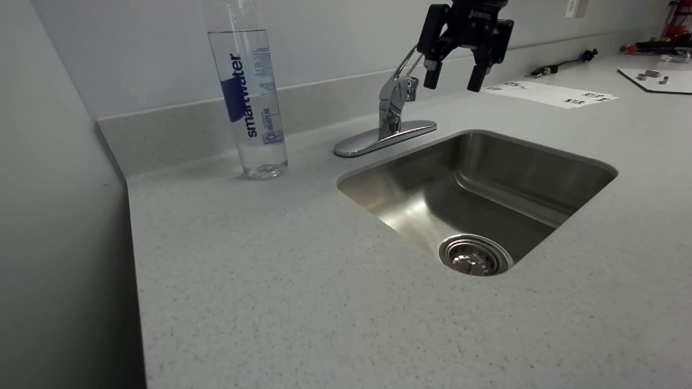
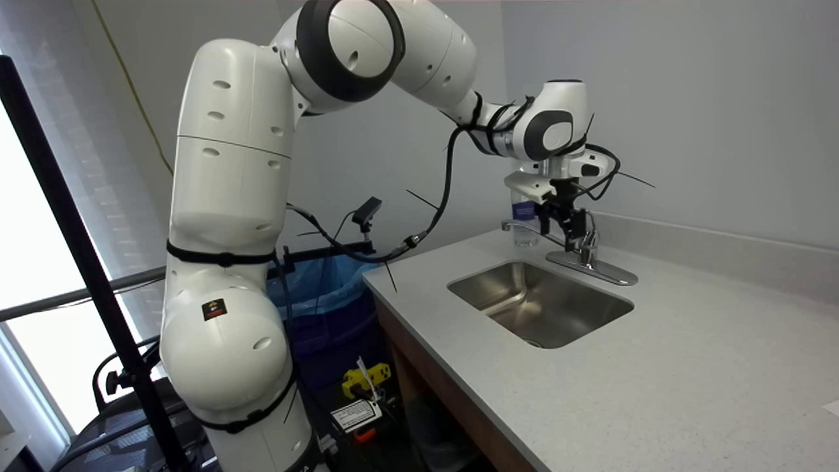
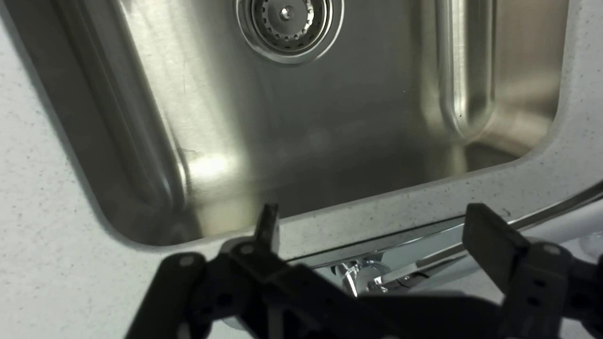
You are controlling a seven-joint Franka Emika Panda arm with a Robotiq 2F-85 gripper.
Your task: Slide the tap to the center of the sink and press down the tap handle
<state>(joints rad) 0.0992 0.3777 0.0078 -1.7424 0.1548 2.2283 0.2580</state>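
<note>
The chrome tap [image 1: 397, 100] stands on its oval base plate [image 1: 367, 141] behind the sink [image 1: 513, 162] in both exterior views. Its spout [image 2: 544, 233] swings out sideways toward the bottle's side, not over the basin's middle. The tap handle [image 2: 592, 228] rises at the top of the body, partly hidden by the gripper. My gripper [image 1: 454, 82] is open and empty, high beside the tap's top. In the wrist view the fingers [image 3: 372, 219] are wide apart above the sink's back edge. The tap body [image 3: 370, 278] lies between and below them, partly covered. Contact cannot be told.
A clear water bottle [image 1: 251, 102] stands left of the tap near the backsplash [image 1: 313, 108]. White paper sheets [image 1: 546, 94] and a cable lie farther along the speckled counter [image 1: 270, 270]. The drain [image 1: 474, 255] shows in the basin. A blue-lined bin [image 2: 328, 282] stands beside the counter.
</note>
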